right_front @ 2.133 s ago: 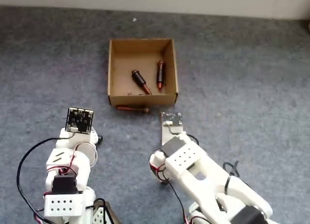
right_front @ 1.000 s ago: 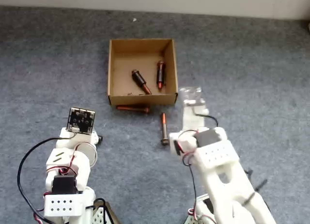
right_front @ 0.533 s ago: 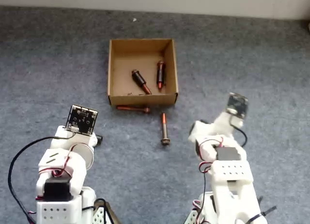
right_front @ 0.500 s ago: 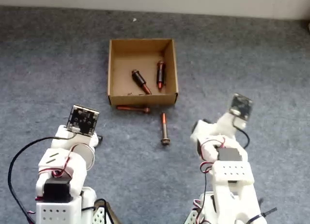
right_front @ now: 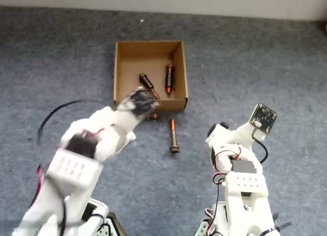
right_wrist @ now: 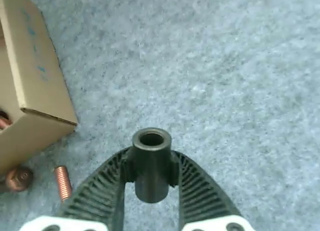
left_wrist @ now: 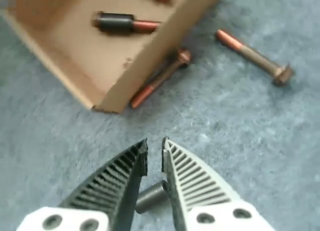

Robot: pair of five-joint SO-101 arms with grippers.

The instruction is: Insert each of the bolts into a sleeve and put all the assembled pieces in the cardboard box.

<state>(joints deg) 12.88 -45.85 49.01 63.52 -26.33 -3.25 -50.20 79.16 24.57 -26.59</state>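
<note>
The bolt (left_wrist: 160, 78) lies on the bench (left_wrist: 240, 141) against the box (left_wrist: 165, 36) front wall, long axis along it, just ahead of the left pincer (left_wrist: 154, 141), nearly closed but empty, a sleeve (left_wrist: 151, 197) on the carpet beneath its jaws; the right pincer (right_wrist: 151, 152), farther off, clamps another sleeve (right_wrist: 151, 173)

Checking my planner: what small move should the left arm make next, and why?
Probably the left gripper should reach for the bolt: the right gripper grips a sleeve, and the left one is free for the bolt lying against the cardboard box.
</note>
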